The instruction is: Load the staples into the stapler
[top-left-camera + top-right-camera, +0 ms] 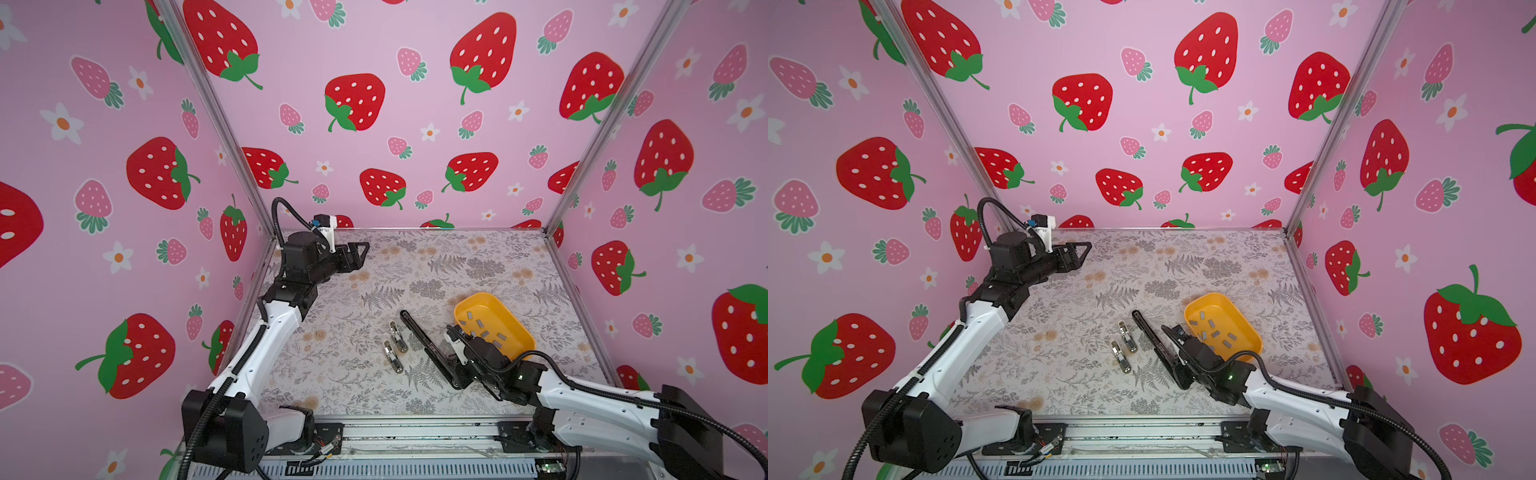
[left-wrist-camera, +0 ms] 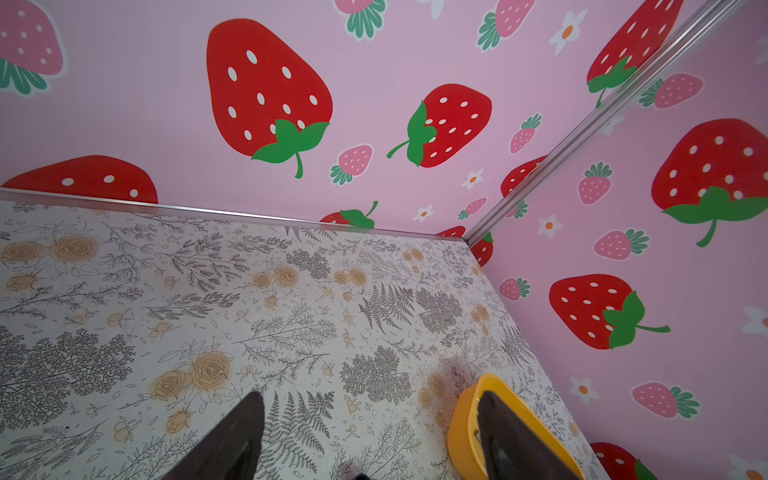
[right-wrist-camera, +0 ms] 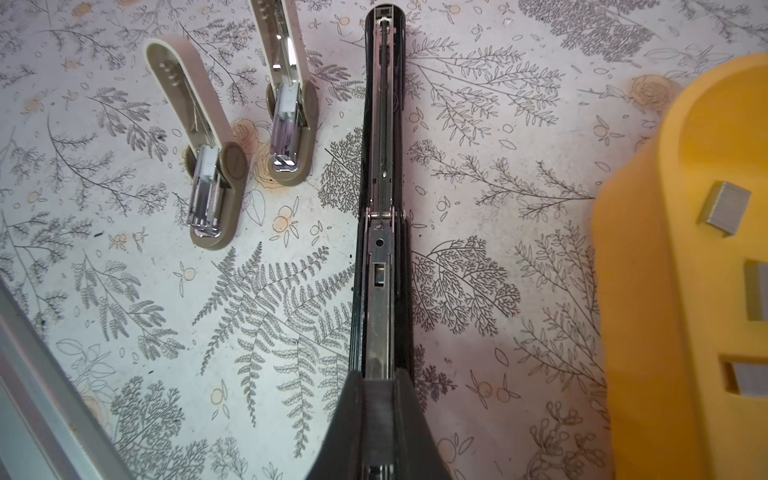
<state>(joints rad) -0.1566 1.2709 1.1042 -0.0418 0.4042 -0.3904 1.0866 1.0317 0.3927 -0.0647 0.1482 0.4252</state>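
right gripper (image 1: 456,375): clenched on a staple strip, over the near end of the stapler (image 1: 422,338); in the right wrist view, fingers (image 3: 340,415) pressed against both the strip's sides.

stapler: black, swung open into one long line, metal channel bare and facing up, far end pointing away from the robot. stretches along the table (image 1: 365,291) between two small staplers (image 1: 398,336) and the tray (image 1: 490,309); touches neither.

small staplers: beige, also opened, side by side, left of the black one in both top views.

staples (image 1: 484,332): short grey strips, all but the held one scattered loose on the tray floor, apart from one another.

tray: yellow, just right of the stapler, near end hidden behind the right arm (image 1: 582,399) in both top views.

left gripper (image 1: 362,249): released, jaws spread wide. hangs above the far left corner of the table, well apart from stapler and staples. in the left wrist view, two dark fingers (image 2: 245,436) with bare table between them, one across the end of the tray.
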